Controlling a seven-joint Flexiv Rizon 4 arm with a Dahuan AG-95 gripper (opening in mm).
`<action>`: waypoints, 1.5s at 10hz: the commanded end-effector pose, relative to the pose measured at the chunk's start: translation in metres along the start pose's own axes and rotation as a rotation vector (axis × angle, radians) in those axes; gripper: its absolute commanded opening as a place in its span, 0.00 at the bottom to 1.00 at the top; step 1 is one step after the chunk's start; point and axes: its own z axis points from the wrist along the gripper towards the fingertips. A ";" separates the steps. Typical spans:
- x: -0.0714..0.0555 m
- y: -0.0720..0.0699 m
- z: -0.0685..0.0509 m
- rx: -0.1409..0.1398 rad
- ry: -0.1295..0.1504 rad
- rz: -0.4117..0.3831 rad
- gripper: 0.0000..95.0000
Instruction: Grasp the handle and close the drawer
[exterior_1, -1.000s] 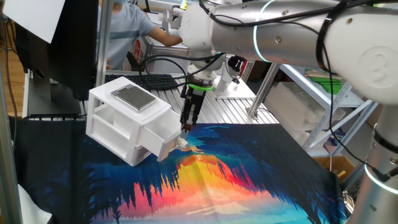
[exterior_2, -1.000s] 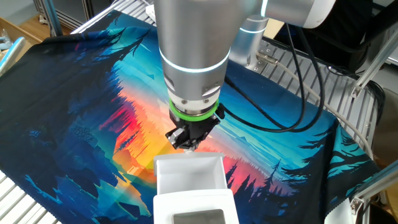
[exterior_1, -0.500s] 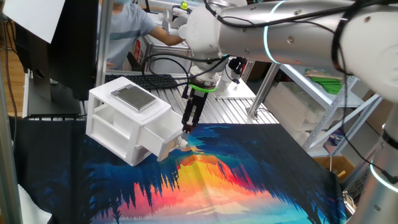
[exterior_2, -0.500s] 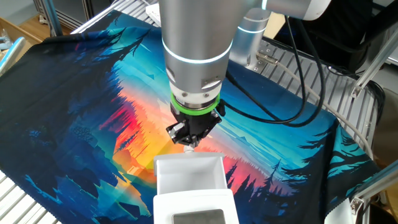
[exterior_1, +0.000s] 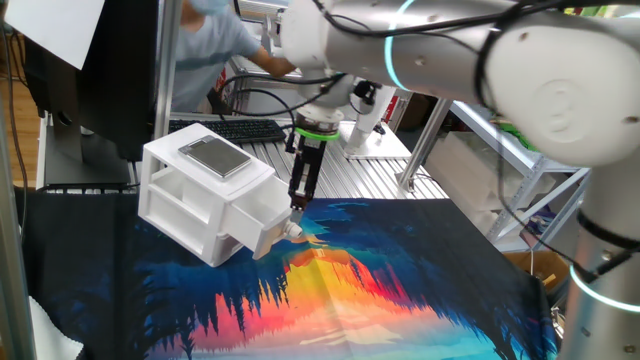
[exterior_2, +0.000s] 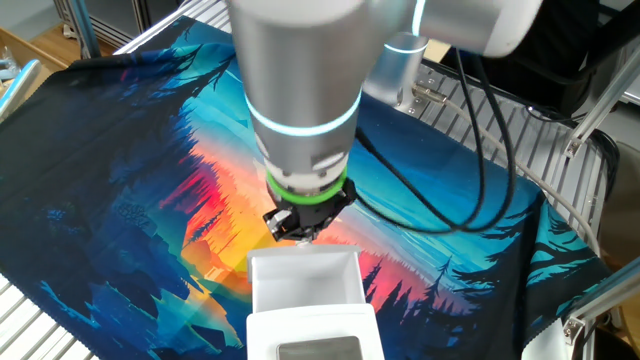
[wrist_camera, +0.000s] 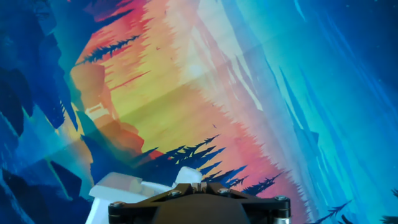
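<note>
Pinching the handle (exterior_1: 293, 230) between clenched jaws, gripper (exterior_1: 297, 210) pointed steeply down at the front of the drawer (exterior_1: 262, 221), pulled out from the upper bay of the white cabinet (exterior_1: 200, 190), set on the sunset-print cloth (exterior_1: 400, 290) near its far edge.

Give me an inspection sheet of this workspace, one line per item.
Surface: table covered by a forest-sunset cloth.
Job's things: white cabinet; its upper drawer is pulled out; handle at its front.
Clutter: nothing seen on the cloth.
Gripper: gripper shut, pointing down at the handle; hold not clearly visible.
Cables: black cables loop from the arm over the cloth.
Surroundings: keyboard, person, metal shelving.
</note>
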 end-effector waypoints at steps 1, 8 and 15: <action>-0.001 0.000 0.000 -0.012 0.002 -0.005 0.00; 0.002 -0.003 -0.003 -0.111 0.224 0.138 0.00; 0.002 -0.003 -0.004 -0.126 0.213 0.164 0.00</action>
